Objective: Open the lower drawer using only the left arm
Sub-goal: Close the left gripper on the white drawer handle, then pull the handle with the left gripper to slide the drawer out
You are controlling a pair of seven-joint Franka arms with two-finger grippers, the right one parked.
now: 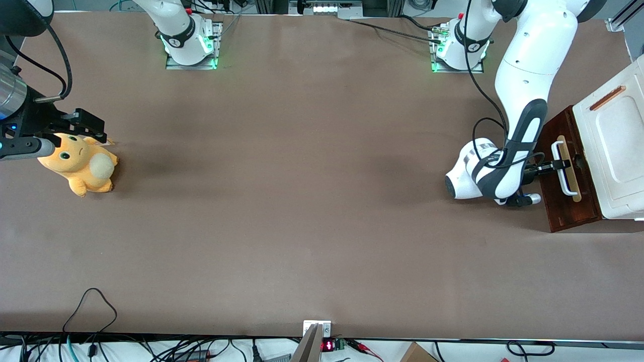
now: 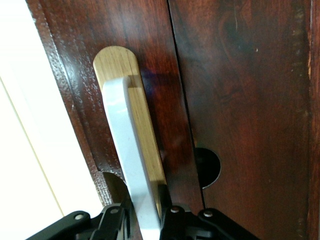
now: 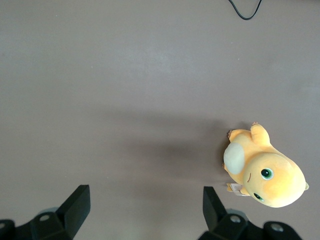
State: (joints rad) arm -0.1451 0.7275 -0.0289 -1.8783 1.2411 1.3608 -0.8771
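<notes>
The lower drawer (image 1: 563, 211) is a dark reddish-brown front at the working arm's end of the table, set under a white box. Its white bar handle (image 1: 564, 176) sits on a pale wood strip (image 1: 573, 181). The left arm (image 1: 528, 65) reaches down in front of the drawer, and its black gripper (image 1: 559, 164) is at the middle of the handle. In the left wrist view the handle (image 2: 127, 150) runs over the strip (image 2: 120, 62) and passes between the fingers (image 2: 117, 217), which press on both sides of the bar. The gripper (image 2: 145, 210) is shut on it.
The white box (image 1: 616, 151) with a thin brown slot (image 1: 607, 98) tops the drawer unit. A yellow plush toy (image 1: 80, 163) lies toward the parked arm's end of the table. A black cable loop (image 1: 93, 301) rests near the table's front edge.
</notes>
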